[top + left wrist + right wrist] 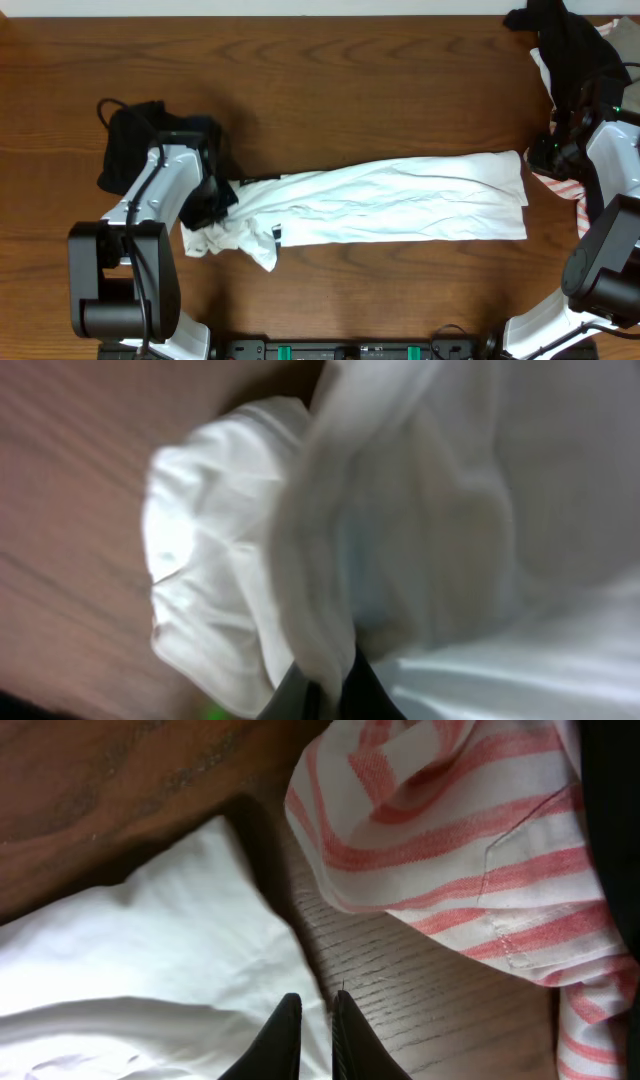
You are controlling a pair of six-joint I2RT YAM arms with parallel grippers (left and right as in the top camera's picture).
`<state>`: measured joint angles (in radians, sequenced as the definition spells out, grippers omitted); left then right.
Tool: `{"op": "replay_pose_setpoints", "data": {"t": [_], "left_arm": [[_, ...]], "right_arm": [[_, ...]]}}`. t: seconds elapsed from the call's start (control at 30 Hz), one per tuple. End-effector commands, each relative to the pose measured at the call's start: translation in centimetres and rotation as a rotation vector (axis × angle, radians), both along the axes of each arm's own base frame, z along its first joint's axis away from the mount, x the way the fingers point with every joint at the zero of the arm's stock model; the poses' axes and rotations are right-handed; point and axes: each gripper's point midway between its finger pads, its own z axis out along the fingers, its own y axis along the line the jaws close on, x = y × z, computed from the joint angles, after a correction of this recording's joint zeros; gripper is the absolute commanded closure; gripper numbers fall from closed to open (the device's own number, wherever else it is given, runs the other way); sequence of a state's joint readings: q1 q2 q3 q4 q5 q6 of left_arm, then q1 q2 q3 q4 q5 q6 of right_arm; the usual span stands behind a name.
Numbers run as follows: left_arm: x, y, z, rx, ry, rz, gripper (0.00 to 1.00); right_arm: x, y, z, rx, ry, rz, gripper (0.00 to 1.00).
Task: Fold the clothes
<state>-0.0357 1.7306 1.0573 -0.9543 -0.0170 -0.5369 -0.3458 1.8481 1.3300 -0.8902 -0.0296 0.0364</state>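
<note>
Overhead: white shirt [400, 200] lies stretched across the middle of the bench [330, 80], its left end bunched.
Left wrist: my left tool [325, 685], lower centre, is clamped on a fold of the shirt.
Right wrist: my right tool [317, 1000], lower centre, has its fingers together at the shirt's edge. Red-striped garment [450, 840] is upper right.

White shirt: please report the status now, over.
Left gripper shut on white shirt at its bunched left end. Right gripper shut, empty, by shirt's right corner. Red-striped garment close by, apart from shirt.
</note>
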Motion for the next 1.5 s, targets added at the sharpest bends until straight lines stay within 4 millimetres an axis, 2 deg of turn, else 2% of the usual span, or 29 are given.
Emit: {"op": "replay_pose_setpoints", "data": {"t": [0.0,0.17,0.27,0.37,0.43,0.53,0.63,0.7,0.87,0.93,1.0,1.07,1.1,1.17,1.3,1.47], "left_arm": [[-2.0,1.6,-1.2,0.088,0.057,0.007,0.94],[-3.2,3.3,-1.3,0.185,0.093,-0.011,0.92],[-3.0,4.7,-0.9,0.267,0.084,-0.026,0.83],[-2.9,5.1,-0.8,0.29,0.082,-0.03,0.62],[-2.9,5.1,-0.8,0.289,0.081,-0.03,0.57],[-2.9,5.1,-0.8,0.289,0.083,-0.031,0.56],[-3.1,5.2,-0.7,0.298,0.09,-0.033,0.57],[-3.1,5.5,-0.4,0.313,0.094,-0.037,0.63],[-2.1,5.5,0.9,0.316,0.073,-0.034,0.7],[-1.5,5.5,1.7,0.315,0.043,-0.029,0.71],[-0.8,5.4,2.5,0.315,0.003,-0.022,0.78],[-0.1,5.4,3.7,0.313,-0.05,-0.014,0.81],[0.3,5.4,4.4,0.312,-0.081,-0.009,0.87],[1.1,5.2,5.6,0.301,-0.155,0.003,0.88],[3.0,3.3,6.9,0.181,-0.295,0.024,0.9],[4.2,1.7,6.0,0.088,-0.329,0.018,0.91]], "right_arm": [[-0.1,-0.3,0.7,-0.012,-0.016,0.008,0.89],[-0.2,-0.3,0.7,-0.011,-0.013,0.008,0.89],[-0.2,-0.3,0.7,-0.011,-0.013,0.008,0.89],[-0.2,-0.3,0.7,-0.011,-0.013,0.008,0.89],[-0.2,-0.3,0.7,-0.011,-0.013,0.008,0.89],[-0.2,-0.3,0.7,-0.009,-0.013,0.008,0.89],[0.0,0.3,0.7,0.02,-0.026,0.025,0.89],[0.4,1.3,0.8,0.067,-0.048,0.076,0.89],[1.7,5.3,1.9,0.264,-0.16,0.252,0.89],[2.0,6.9,2.6,0.348,-0.21,0.319,0.89],[2.1,8.2,3.2,0.414,-0.244,0.364,0.89],[2.0,9.0,3.6,0.457,-0.259,0.382,0.89],[2.0,9.3,3.7,0.471,-0.259,0.384,0.89],[1.8,9.9,3.7,0.482,-0.248,0.393,0.89],[1.6,11.4,3.0,0.494,-0.229,0.411,0.89],[1.3,12.7,0.0,0.474,-0.186,0.415,0.88]]}}
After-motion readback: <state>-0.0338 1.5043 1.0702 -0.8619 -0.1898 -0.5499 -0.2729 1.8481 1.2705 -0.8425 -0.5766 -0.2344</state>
